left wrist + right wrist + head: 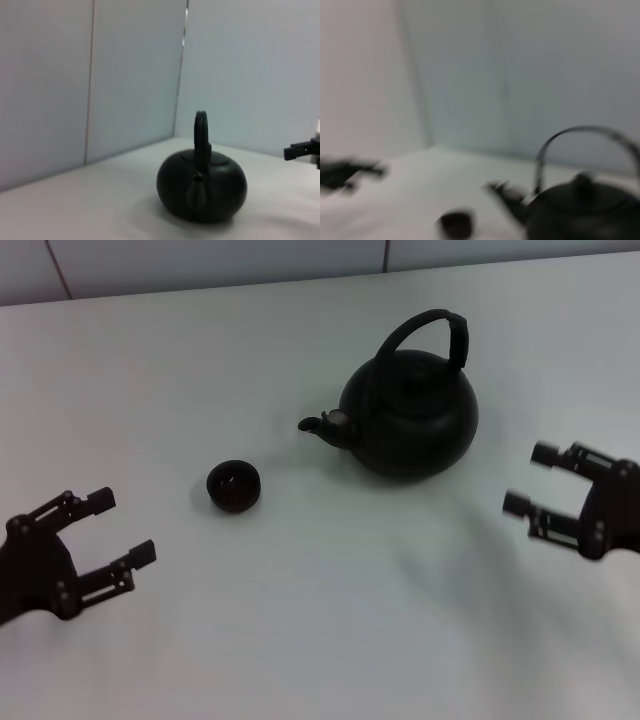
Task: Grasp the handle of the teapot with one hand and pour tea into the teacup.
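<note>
Teapot [410, 415] stands between open left gripper [115, 530] and right gripper [530, 480].

White bench [300, 620] carrying two objects: the black teapot [410, 415], standing upright, and the small teacup [234, 485] near its spout, apparently not touching.

Teacup [234, 485] on table [320, 620], left of teapot [410, 412], apparently just off its spout.

A bare test booth or lab: a plain white table [300, 640] with pale panelled walls [100, 75] along its far side.
</note>
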Motion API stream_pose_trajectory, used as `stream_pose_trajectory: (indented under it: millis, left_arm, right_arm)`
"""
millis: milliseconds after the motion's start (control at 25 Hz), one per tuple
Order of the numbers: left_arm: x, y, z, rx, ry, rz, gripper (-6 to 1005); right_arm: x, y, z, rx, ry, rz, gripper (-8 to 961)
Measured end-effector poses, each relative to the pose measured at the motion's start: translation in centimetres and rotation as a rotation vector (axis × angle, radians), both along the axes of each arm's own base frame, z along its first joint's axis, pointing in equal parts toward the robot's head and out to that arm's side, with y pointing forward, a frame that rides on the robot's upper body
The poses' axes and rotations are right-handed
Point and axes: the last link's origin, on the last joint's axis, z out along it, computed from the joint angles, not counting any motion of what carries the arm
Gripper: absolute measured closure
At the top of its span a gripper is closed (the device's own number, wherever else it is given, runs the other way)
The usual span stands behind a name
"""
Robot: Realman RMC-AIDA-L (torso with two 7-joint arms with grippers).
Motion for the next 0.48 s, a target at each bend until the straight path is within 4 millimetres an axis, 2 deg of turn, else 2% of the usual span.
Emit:
stream_pose_trajectory:
  millis: [80,200,240,280,480]
  left_arm:
    - [0.2,1.1,1.2,-0.063,0.03,-0.001,186]
    - [0.4,1.8,1.9,-0.097,0.045,0.0,186]
    - [0.8,3.0,3.3,-0.167,0.096,-0.002,186]
    - [1.0,3.4,3.9,-0.192,0.123,-0.001,186]
    - [1.7,4.5,4.7,-0.277,0.204,-0.005,186]
  right_arm:
    - [-0.2,0.4,1.0,-0.09,-0.068,0.038,196]
    - [-0.9,1.2,2.1,-0.199,-0.154,0.072,196]
    - [-1.2,1.6,2.4,-0.226,-0.183,0.082,196]
    - [-1.4,2.0,2.6,-0.244,-0.212,0.092,196]
    - [-2.5,3.5,2.9,-0.302,-0.312,0.15,196]
